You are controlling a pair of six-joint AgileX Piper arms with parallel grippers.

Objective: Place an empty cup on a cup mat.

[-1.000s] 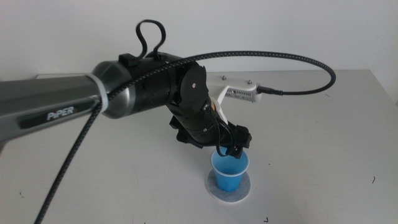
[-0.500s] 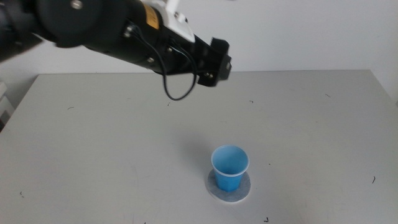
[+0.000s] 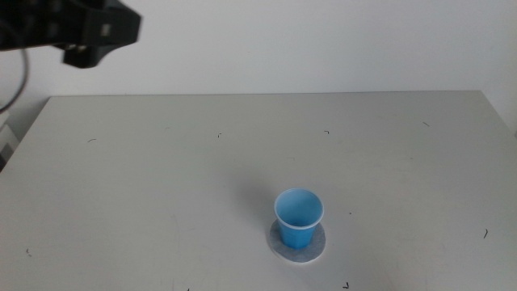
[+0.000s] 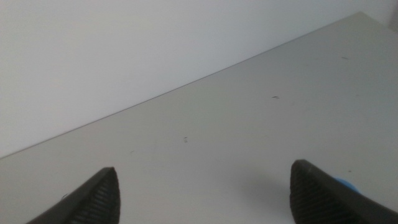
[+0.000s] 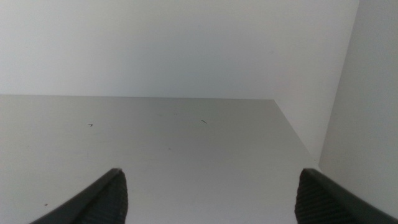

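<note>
The blue cup (image 3: 299, 215) stands upright and empty on the round grey cup mat (image 3: 313, 249) at the table's near middle. My left gripper (image 3: 111, 42) is high at the far left, well away from the cup, its jaws open and empty. In the left wrist view the gripper (image 4: 204, 169) is spread wide over bare table, and a sliver of the cup (image 4: 344, 183) shows by one jaw. My right gripper (image 5: 211, 174) is open and empty over bare table, out of the middle view.
The grey table (image 3: 161, 178) carries only small dark specks. A white wall stands behind its far edge. In the right wrist view a wall (image 5: 360, 93) rises beside the table's side edge.
My left gripper let go of the cup on the mat, rose, and drew back to the far left. The cup has stayed upright on the mat.
</note>
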